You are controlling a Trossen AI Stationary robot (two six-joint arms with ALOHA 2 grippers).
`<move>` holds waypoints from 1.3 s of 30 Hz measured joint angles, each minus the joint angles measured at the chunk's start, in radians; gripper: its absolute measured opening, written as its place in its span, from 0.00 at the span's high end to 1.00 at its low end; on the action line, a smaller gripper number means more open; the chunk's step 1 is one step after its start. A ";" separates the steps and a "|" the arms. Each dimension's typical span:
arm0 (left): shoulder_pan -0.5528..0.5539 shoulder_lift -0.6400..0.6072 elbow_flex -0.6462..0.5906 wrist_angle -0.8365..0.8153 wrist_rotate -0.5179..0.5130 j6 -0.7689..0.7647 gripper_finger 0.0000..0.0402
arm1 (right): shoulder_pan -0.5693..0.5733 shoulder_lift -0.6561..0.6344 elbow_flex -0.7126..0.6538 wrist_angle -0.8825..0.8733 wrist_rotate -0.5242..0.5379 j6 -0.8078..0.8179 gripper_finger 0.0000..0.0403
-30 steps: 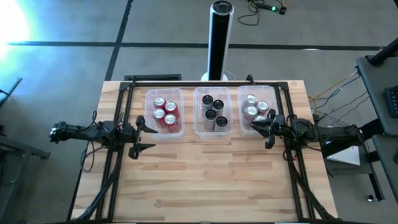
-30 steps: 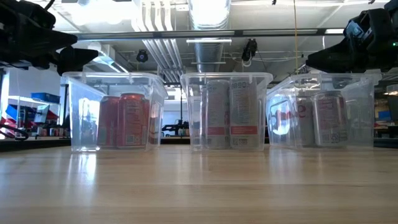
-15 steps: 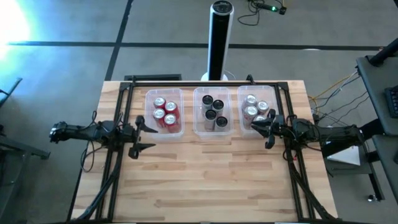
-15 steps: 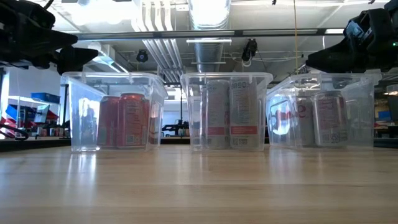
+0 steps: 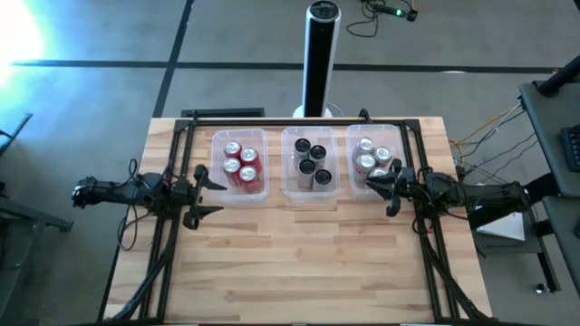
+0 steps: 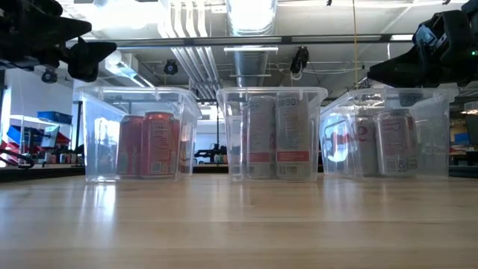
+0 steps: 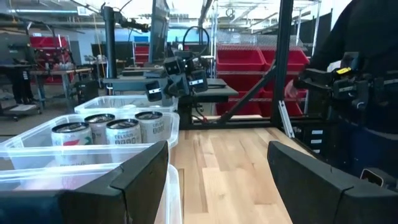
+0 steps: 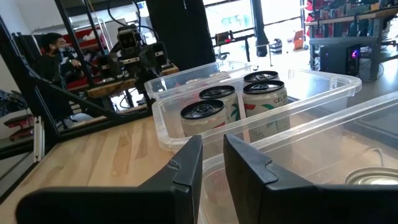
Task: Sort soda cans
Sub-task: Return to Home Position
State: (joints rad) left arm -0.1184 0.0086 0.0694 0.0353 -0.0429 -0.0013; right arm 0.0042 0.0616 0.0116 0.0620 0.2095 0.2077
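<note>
- High view: straight down from well overhead, with the whole surface and the three clear tubs in frame.
- Low view: right at surface height, close in, facing those same tubs side-on with the room beyond.
- Left wrist view: peering past the left claw along the tub row.
- Right wrist view: past the right claw, facing the opposite way over the same tubs.

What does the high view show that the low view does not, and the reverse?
High view only: the can tops, four red cans in the left tub, four black-topped cans in the middle tub, and a black column. Low view only: ceiling pipes. Both: these tubs, the right tub, the left gripper and right gripper.
</note>
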 joint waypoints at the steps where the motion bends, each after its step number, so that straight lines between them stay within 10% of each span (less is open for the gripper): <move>1: 0.000 0.000 0.001 0.000 0.000 0.000 0.35 | 0.000 0.000 0.000 0.000 0.000 0.001 0.85; 39: 0.000 0.000 0.001 0.002 0.002 0.000 0.35 | 0.000 0.000 0.000 0.000 0.000 0.000 0.85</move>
State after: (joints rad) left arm -0.1184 0.0090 0.0704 0.0368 -0.0410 -0.0013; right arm 0.0041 0.0616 0.0116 0.0620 0.2096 0.2077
